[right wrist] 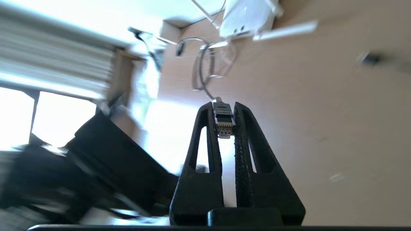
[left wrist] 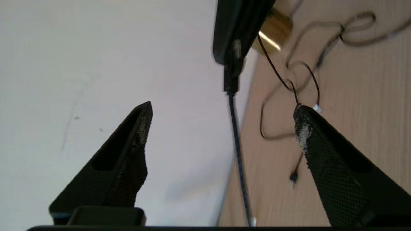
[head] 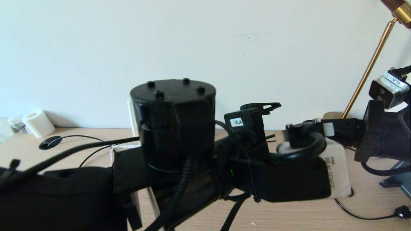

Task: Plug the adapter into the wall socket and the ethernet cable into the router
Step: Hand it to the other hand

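Between the fingertips of the right pincer (right wrist: 224, 123): clear-tipped plug of the ethernet cable (right wrist: 223, 119), clamped from both sides, gold contacts facing the wrist camera, held in the air above the tabletop (right wrist: 321, 112). Beyond the plug, at the far end of the wooden surface: router (right wrist: 247, 16), white, two small dark ports on its near edge, one slim antenna (right wrist: 284, 30) lying out sideways, loops of thin cord (right wrist: 208, 64) just beside it. Adapter and wall socket not identifiable in any view.

Left pincer (left wrist: 223, 125): fingers spread wide apart, nothing between them, pointed toward the junction of white wall (left wrist: 80, 48) and tabletop; thin black cables (left wrist: 289, 83) scattered on the wood beyond, brass lamp base (left wrist: 273, 32) near the wall.

Head view: largely filled by the left arm (head: 173, 128) crossing from left to centre, its wrist camera (head: 334, 166) at the right end; right arm (head: 385, 128) at the right margin; white paper roll (head: 38, 123) far left against the wall; brass lamp stem (head: 369, 70) rising at upper right
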Motion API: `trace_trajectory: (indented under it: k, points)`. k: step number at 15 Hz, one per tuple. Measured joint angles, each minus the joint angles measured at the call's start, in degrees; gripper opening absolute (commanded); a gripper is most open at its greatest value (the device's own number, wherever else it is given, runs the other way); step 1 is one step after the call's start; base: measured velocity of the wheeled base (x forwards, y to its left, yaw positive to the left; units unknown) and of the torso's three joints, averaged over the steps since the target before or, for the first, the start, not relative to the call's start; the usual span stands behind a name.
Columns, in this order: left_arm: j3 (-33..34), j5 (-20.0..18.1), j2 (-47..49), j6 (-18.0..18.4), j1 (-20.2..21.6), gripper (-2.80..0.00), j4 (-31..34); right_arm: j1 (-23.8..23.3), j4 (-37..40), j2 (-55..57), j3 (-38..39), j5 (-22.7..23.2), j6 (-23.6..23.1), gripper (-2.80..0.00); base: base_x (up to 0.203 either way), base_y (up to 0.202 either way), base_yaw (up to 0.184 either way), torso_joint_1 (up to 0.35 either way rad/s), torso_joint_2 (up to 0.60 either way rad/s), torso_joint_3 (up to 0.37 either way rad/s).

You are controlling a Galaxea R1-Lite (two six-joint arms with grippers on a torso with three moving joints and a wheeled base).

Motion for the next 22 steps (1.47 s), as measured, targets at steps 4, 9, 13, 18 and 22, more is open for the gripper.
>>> trace_trajectory:
  k: [4,9,13,18,22]
  points:
    - [7.8,-4.6,1.0,0.5,0.3,0.0,-15.9,0.1,2.5,2.3,-4.9,6.5,13.3,-2.8,0.0,0.0,0.0,0.0,0.0,0.0]
    - [9.5,-10.0,1.2,3.8,2.0,0.0,-19.3,0.1,2.4,5.1,-8.2,13.7,24.9,-2.8,0.0,0.0,0.0,0.0,0.0,0.0]
    - [9.7,-15.6,1.2,-1.6,6.5,0.0,-23.1,0.1,2.2,6.0,-8.8,17.5,26.7,-2.8,0.0,0.0,0.0,0.0,0.0,0.0]
    - [8.1,-20.3,3.4,-1.2,8.8,0.0,-25.8,-0.2,2.3,7.7,-10.1,19.7,27.7,-2.8,0.0,0.0,0.0,0.0,0.0,0.0]
    - [7.9,-20.4,4.0,3.1,10.0,0.0,-26.1,-0.4,2.5,8.2,-12.2,23.5,30.9,-2.8,0.0,0.0,0.0,0.0,0.0,0.0]
